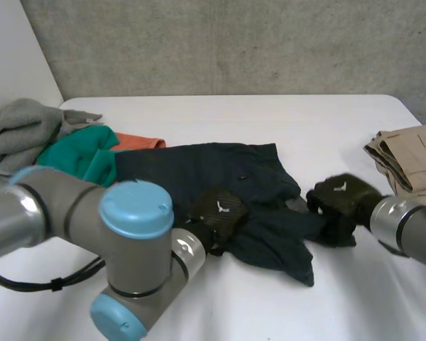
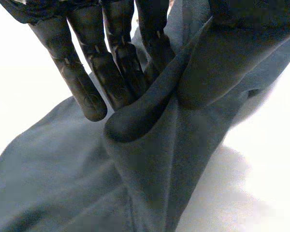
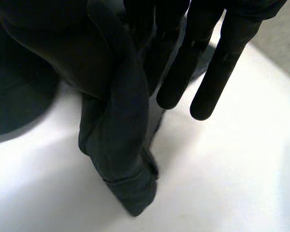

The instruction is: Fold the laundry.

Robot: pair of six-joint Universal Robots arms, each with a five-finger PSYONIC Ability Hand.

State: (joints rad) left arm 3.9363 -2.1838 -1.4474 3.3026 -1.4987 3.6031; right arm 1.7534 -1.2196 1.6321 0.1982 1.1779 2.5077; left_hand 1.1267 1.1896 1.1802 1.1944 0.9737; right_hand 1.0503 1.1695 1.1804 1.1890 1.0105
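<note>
A dark blue-green garment lies crumpled in the middle of the white table. My left hand is at its near edge, towards the left. In the left wrist view a raised fold of the garment is pinched between its fingers and thumb. My right hand is at the garment's right end. In the right wrist view a bunched end of the garment hangs from it, pinched against the fingers and lifted just off the table.
A pile of laundry sits at the table's far left: a grey cloth, a green cloth and an orange one. A folded beige garment lies at the right edge. The left arm's elbow fills the near left.
</note>
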